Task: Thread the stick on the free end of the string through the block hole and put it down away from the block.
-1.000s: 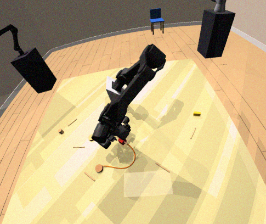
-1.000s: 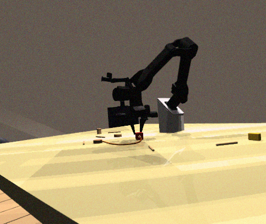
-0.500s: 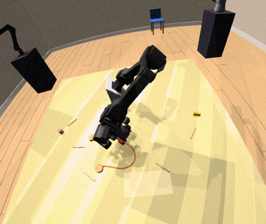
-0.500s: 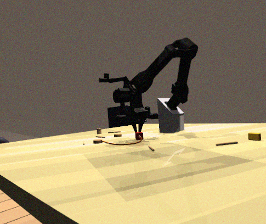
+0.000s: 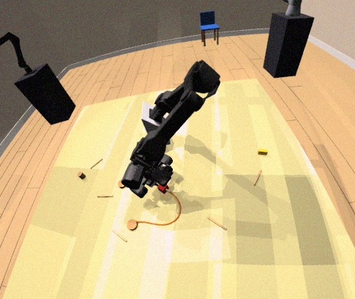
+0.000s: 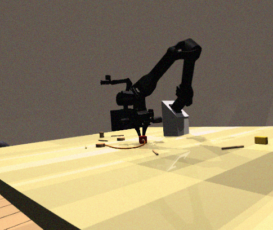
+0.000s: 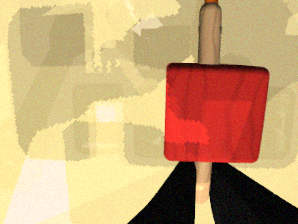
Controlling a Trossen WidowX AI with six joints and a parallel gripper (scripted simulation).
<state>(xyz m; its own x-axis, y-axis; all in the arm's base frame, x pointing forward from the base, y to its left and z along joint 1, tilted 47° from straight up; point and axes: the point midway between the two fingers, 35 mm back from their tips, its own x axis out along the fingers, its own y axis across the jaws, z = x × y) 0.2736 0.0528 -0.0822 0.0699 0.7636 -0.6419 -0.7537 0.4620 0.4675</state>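
The red block stands on the table. The stick runs through its hole, with its string end sticking out at the top side in the wrist view and its pale tip out at the near side. The orange string curves from the stick to the round button. My gripper is shut on the stick's pale-tip end, close against the block's near side. In the top view the arm hides my fingertips.
Loose sticks lie around, with more at the left. A second wooden disc lies near the gripper. A small cylinder stands farther left. A yellow block lies at the right.
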